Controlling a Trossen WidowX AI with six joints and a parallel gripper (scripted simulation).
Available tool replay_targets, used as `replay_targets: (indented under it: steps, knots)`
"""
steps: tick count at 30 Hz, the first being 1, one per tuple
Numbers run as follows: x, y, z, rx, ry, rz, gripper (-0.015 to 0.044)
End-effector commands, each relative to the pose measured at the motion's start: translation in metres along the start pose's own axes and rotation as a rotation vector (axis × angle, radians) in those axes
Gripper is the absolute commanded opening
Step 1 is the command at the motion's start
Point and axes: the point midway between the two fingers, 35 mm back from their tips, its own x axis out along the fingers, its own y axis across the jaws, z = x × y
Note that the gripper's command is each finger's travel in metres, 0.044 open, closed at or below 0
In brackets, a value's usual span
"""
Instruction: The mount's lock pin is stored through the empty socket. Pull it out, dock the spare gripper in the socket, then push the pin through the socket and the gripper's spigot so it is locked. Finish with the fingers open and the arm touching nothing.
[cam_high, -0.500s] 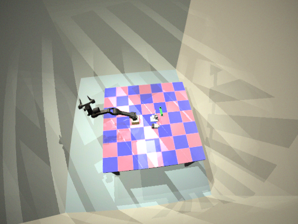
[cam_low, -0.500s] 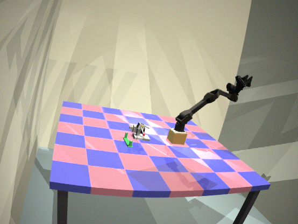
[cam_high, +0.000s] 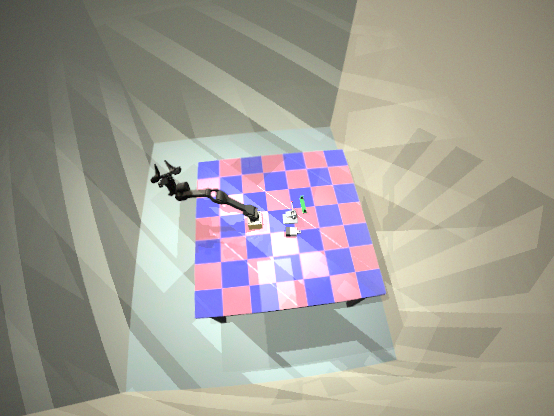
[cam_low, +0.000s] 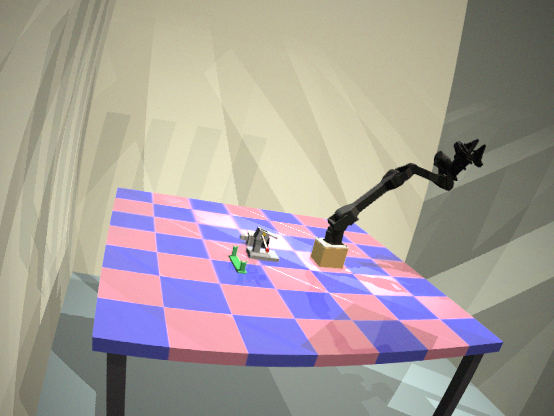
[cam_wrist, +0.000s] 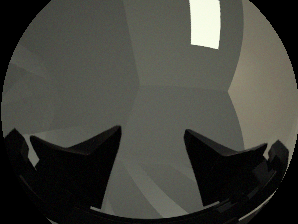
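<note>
My gripper (cam_high: 161, 163) (cam_low: 481, 144) (cam_wrist: 153, 132) is open and empty, held high and beyond the table's edge, far from the parts. The mount (cam_high: 288, 220) (cam_low: 263, 256) stands on the table with a pale base and a grey upright. Thin rods and a small red tip (cam_low: 267, 250) show at the upright; whether the lock pin passes through the socket is too small to tell. A dark and pale grey block (cam_high: 291, 232), seemingly the spare gripper, lies beside the mount and is partly hidden behind it in the exterior view.
A green bracket (cam_high: 303, 204) (cam_low: 236, 262) with two raised ends stands on the chequered table (cam_high: 345, 286) (cam_low: 200, 330) near the mount. The arm's base block (cam_high: 255, 225) (cam_low: 329, 254) stands on the mount's other side. The wrist view shows only walls and a bright panel beyond the fingers.
</note>
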Motion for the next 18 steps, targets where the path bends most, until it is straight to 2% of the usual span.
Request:
replay_targets:
  steps: [1,9,18]
  knots:
    - [0.024,-0.012,-0.039,-0.119,0.027,0.032,0.03]
    - [0.071,-0.064,-0.147,-0.413,0.154,0.105,0.03]
    - [0.097,-0.16,-0.263,-0.697,0.366,0.18,0.03]
